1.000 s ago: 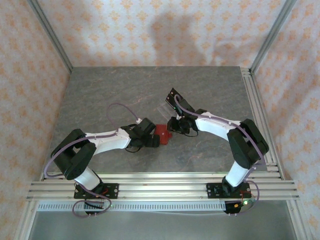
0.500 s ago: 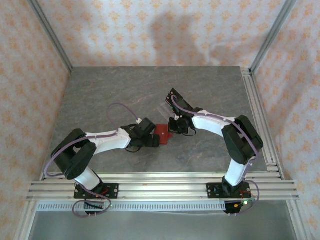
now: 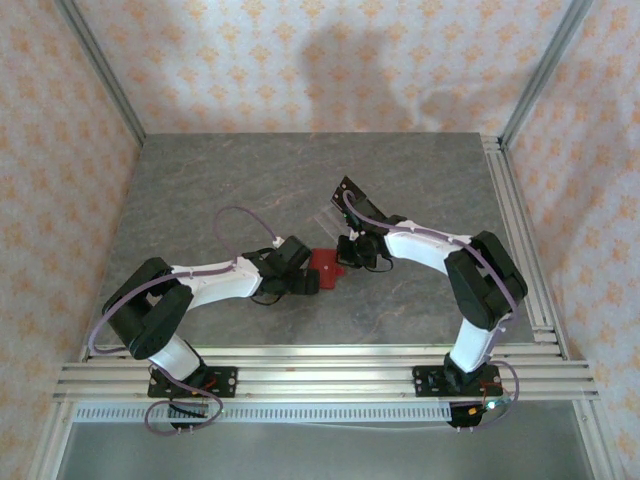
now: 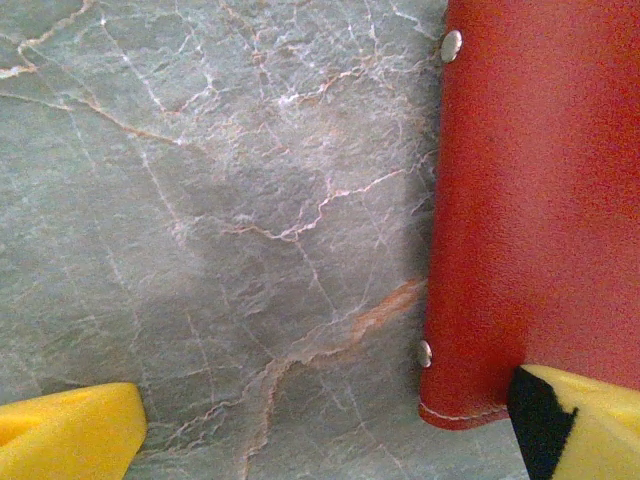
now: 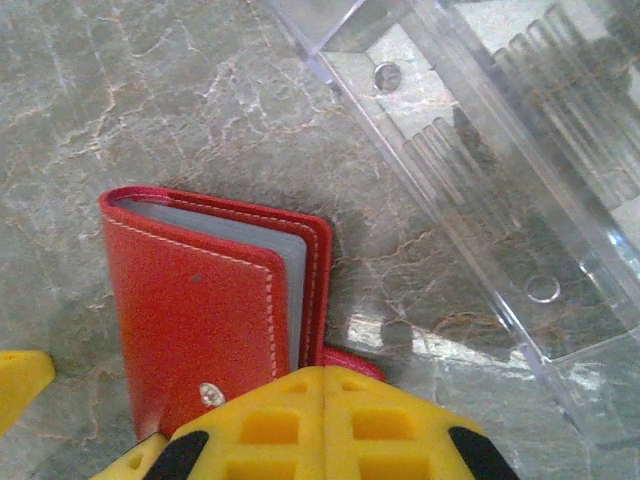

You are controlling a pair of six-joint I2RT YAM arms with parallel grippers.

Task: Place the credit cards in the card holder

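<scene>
Right wrist: right pincer (image 5: 322, 400) shut at tab (image 5: 352, 362) of wallet (image 5: 200, 300), flat on desk (image 5: 120, 100) beside rack (image 5: 480, 170). Left pincer (image 4: 325, 425) wide across wallet edge. Likely light, floppy, slick; grip cover edge.

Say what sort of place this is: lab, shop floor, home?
Probably a lab robot cell, not a real room: aluminium rails frame it, patterned wall panels box in a marble-look tabletop, and the left arm and right arm are bolted at its near edge.

One card holder (image 5: 200, 300); one clear rack (image 5: 480, 170); two arms (image 3: 215, 280).
</scene>
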